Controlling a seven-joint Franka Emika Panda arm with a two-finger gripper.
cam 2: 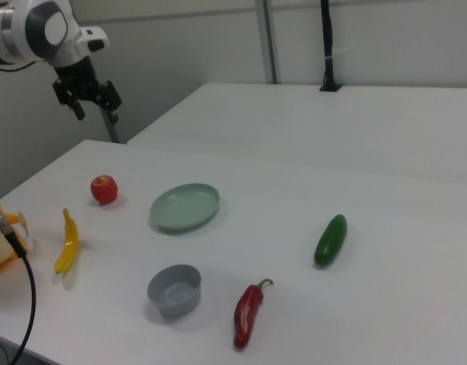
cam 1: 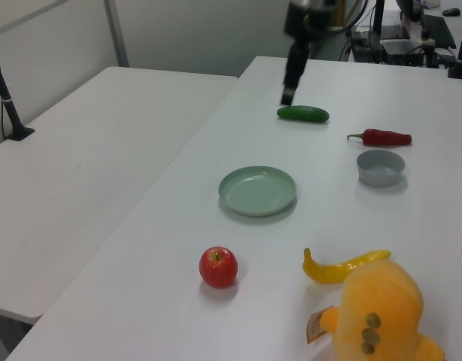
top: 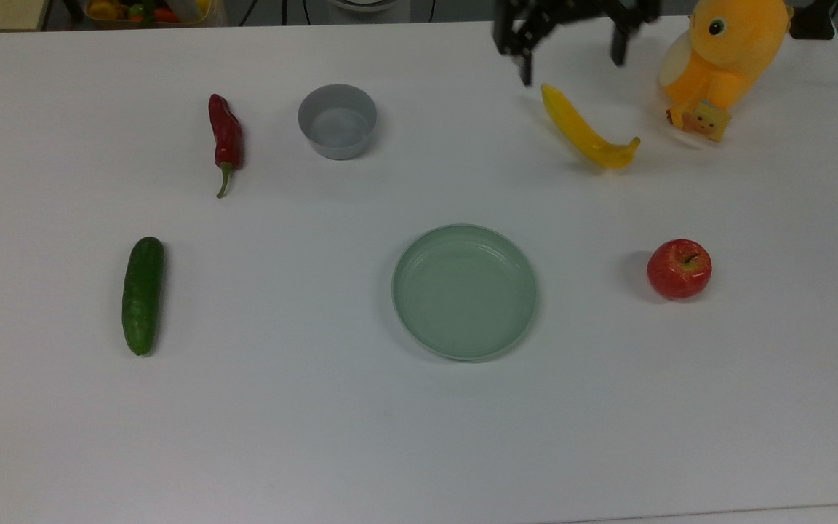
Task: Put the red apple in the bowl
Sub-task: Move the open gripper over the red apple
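Take the pale green dish (top: 465, 291) as your landmark. The red apple (top: 679, 268) sits on the white table (top: 419, 422) well off to the dish's right in the top view, upright, stem up, touching nothing. The bowl (top: 337, 121) stands beyond the dish toward the top view's upper left, beside the red chili pepper (top: 225, 138). Your gripper (top: 570, 67) hangs high past the dish, above the banana's (top: 585, 131) far end, fingers spread wide, holding nothing. The cucumber (top: 142, 295) lies far to the dish's left.
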